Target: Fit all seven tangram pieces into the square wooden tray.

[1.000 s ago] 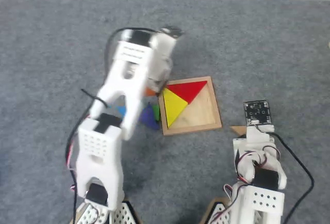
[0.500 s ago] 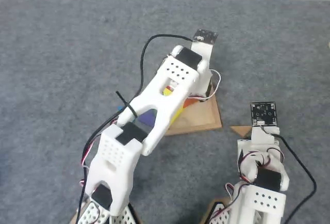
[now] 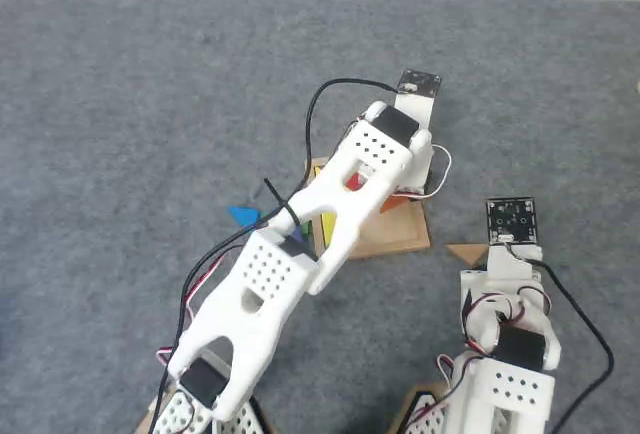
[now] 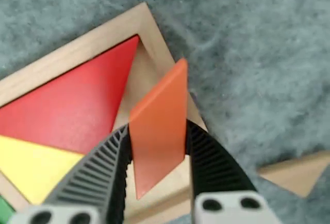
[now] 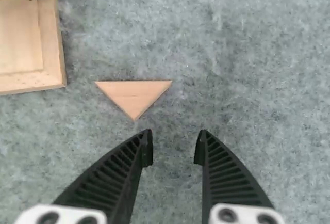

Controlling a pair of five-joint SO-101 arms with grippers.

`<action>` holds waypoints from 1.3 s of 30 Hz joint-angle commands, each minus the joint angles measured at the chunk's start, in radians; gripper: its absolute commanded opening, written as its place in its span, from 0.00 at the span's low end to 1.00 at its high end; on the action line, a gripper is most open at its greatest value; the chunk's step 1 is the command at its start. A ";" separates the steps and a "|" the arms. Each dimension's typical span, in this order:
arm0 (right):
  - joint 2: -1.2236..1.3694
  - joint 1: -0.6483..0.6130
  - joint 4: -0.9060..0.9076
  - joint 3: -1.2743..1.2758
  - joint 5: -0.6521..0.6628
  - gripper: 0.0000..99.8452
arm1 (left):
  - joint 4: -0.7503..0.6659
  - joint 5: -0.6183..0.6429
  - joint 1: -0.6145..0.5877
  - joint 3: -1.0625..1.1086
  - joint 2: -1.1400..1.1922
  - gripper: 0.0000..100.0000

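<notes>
My left gripper (image 4: 157,136) is shut on an orange flat piece (image 4: 162,97), held roughly flat above a corner of the square wooden tray (image 4: 154,33). A red triangle (image 4: 72,110) and a yellow triangle (image 4: 36,167) lie flat in the tray. From above, the left arm (image 3: 370,169) stretches across the tray (image 3: 400,241) and covers most of it. My right gripper (image 5: 174,136) stands open just short of a small wooden triangle (image 5: 133,95) lying on the carpet beside the tray's corner (image 5: 31,79).
A blue piece (image 3: 243,216) and a green piece (image 3: 302,225) lie on the grey carpet left of the tray, partly under the left arm. The wooden triangle (image 3: 466,252) sits right of the tray, in front of the right arm (image 3: 505,284).
The left arm swung rightward from the loose pieces beside the tray to over the tray, and now covers most of it. The right arm barely shifted.
</notes>
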 commanded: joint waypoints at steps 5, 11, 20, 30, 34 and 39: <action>-0.019 0.012 0.004 -0.049 0.000 0.14 | 0.161 0.009 -0.002 -0.326 0.130 0.21; -0.019 0.012 0.004 -0.049 0.000 0.14 | 0.161 0.009 -0.003 -0.389 0.138 0.22; -0.019 0.010 0.004 -0.049 0.000 0.14 | 0.144 0.008 -0.006 -0.421 0.143 0.22; -0.019 0.010 0.005 -0.051 0.000 0.14 | 0.106 -0.081 -0.127 -0.452 0.152 0.21; -0.019 -0.018 0.010 -0.051 0.000 0.14 | 0.106 -0.123 -0.126 -0.452 0.152 0.21; -0.019 -0.025 0.010 -0.051 0.000 0.14 | 0.106 -0.192 -0.068 -0.455 0.149 0.21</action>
